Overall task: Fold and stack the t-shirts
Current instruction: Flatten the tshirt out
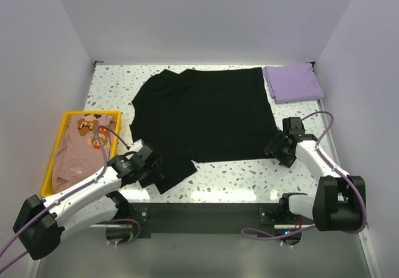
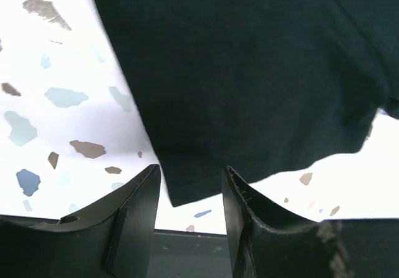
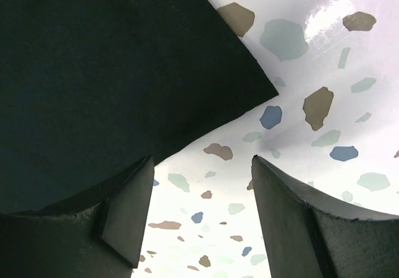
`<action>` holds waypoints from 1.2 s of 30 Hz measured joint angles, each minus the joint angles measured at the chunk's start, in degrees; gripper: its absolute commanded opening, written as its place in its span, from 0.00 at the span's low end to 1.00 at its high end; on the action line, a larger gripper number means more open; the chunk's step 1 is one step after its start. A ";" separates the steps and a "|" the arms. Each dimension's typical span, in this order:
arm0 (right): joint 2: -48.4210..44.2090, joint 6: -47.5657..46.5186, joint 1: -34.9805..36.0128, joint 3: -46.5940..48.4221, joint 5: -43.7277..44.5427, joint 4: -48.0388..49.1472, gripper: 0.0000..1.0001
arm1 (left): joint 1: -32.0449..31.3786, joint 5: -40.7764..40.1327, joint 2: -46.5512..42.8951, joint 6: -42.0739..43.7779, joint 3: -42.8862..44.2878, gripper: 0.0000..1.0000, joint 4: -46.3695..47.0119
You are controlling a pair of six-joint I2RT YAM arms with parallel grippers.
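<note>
Top external view: a yellow plastic tray (image 1: 52, 159) at the table's (image 1: 249, 178) left edge holds a peach-tan printed t-shirt (image 1: 78, 150). A large black cloth t-shirt (image 1: 206, 116) is spread mid-table. Its near-left corner lies between the parted, unclenched fingers of the left gripper (image 2: 190, 178). The right gripper (image 3: 202, 166) hangs low at the near-right corner, released and holding nothing. A folded lavender t-shirt (image 1: 293, 83) lies at the far-right corner.

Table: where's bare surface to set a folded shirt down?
Two patches of table: the near strip between the black t-shirt hem and the table edge, between the left gripper and right gripper; and the far-left corner between yellow tray, wall and black t-shirt. Centre and far-right corner, under the lavender t-shirt, are taken.
</note>
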 measured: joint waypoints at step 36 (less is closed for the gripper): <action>4.17 -0.76 -3.52 0.04 0.31 5.51 0.61 | -1.77 -7.96 -2.05 -0.02 -1.90 0.00 4.76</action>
